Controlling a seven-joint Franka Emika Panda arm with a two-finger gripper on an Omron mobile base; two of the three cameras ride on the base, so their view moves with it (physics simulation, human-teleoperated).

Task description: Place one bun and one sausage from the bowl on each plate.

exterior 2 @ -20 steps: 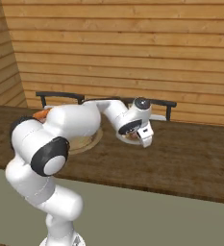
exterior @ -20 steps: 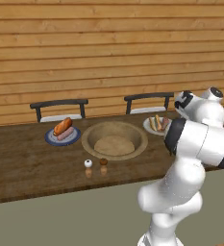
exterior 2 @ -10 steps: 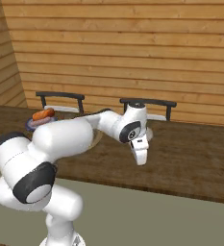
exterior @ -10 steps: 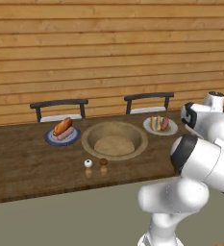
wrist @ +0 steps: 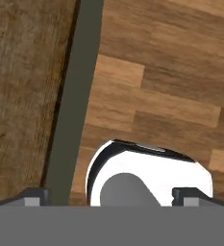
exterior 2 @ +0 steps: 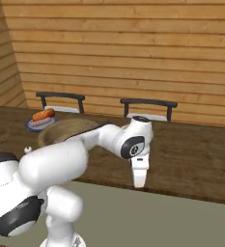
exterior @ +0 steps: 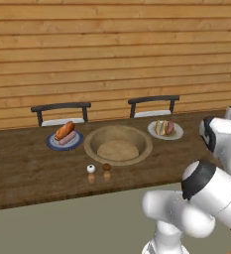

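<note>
The dark blue plate [exterior: 51, 144] at the left holds the glossy orange-brown bun [exterior: 64, 130] and the pale pink sausage [exterior: 68, 138]. On the white plate [exterior: 176, 134] at the right lie the split tan bun [exterior: 160, 127] and the reddish-brown sausage [exterior: 170, 127]. Between them stands the wooden bowl [exterior: 92, 144], with nothing showing inside. My gripper [exterior 2: 139, 177] points down at the table's front edge, right of the bowl, far from both plates. In the hand view its fingertips [wrist: 34, 196] stand wide apart with nothing between them, so it is open.
Two small shakers [exterior: 90, 171] [exterior: 107, 170] stand in front of the bowl. Two dark chairs [exterior: 61, 108] [exterior: 153, 101] sit behind the table against the plank wall. The hand view looks down past the table edge [wrist: 75, 101] to the wooden floor [wrist: 161, 91].
The arm has swung away from the white plate, toward the table's front edge, and the hand has turned to point straight down. The food on both plates has not moved.
</note>
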